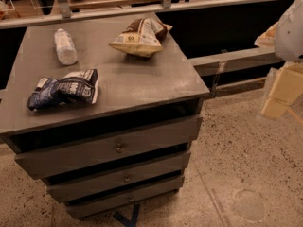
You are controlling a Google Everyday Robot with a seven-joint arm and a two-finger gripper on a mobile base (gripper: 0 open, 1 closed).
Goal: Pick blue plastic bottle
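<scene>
Camera view. Inspector: Position of the gripper?

Recorder: The gripper (pixel 277 98) is at the right edge of the frame, pale and blocky. It hangs above the speckled floor (pixel 246 164), well apart from the bench (pixel 142 86). Whether it is parted or closed cannot be determined, but it has hold of nothing.

Inspector: Above it?

Recorder: A white arm housing (pixel 291 30) in the upper right corner.

Inspector: The task item?

Recorder: The blue plastic bottle (pixel 65 46) lies on its side on the bench top, in the far-left area. It is well apart from the gripper.

Inspector: Other items on the bench?

Recorder: A tan and brown snack bag (pixel 139 38) sits at the far right, to the right of the bottle and not touching it. A dark blue and white snack bag (pixel 64 90) lies near the front-left edge, closer to the camera than the bottle and clear of it. Three drawers (pixel 109 148) are stepped below the top, each with a small central knob.
</scene>
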